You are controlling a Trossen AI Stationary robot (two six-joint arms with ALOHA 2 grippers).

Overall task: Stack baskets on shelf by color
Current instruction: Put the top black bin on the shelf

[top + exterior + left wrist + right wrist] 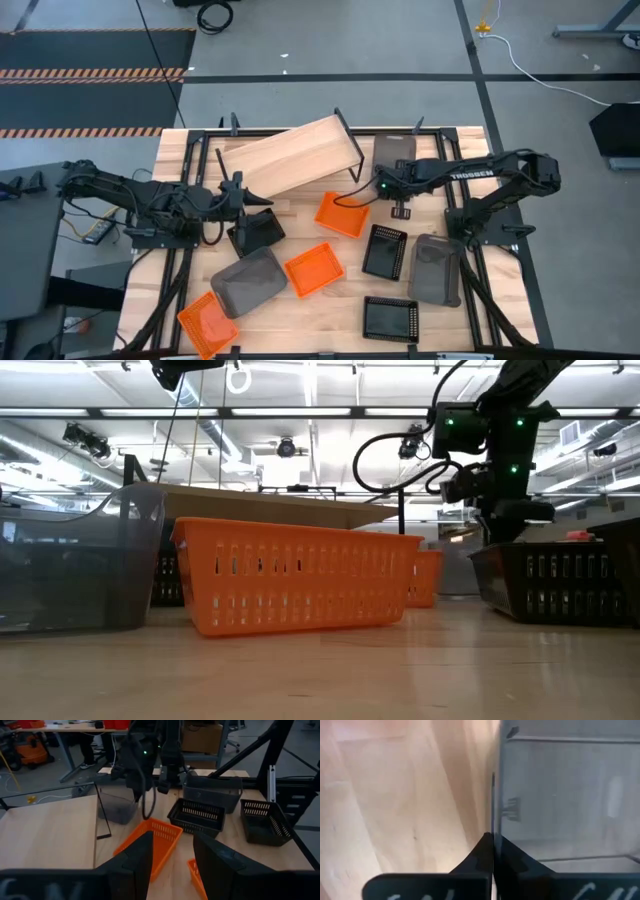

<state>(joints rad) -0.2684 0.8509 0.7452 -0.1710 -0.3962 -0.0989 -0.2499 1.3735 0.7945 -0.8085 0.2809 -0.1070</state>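
Note:
The shelf (290, 155) stands slanted at the table's far side. A dark-grey bin (397, 150) stands just right of it, and my right gripper (383, 180) is shut on that bin. My left gripper (262, 203) hangs open over the table, near the shelf's front, with nothing between its fingers (132, 862). A black basket (255, 232) lies just in front of it. An orange basket (342, 213) lies between the two arms. More orange, black and grey baskets are spread over the near half of the table. My right gripper (492, 845) has the bin's thin side wall (493, 795) at its rim, on the near side. One finger is inside the bin and one outside. The fingers come steeply from above. The bin (117, 807) stands upright on the table beside the shelf's leg.
Near the table's front lie an orange basket (314, 268), a grey bin (248, 280), another orange basket (207, 322) and a black basket (390, 318). A black basket (384, 250) and a grey bin (437, 268) lie under the right arm.

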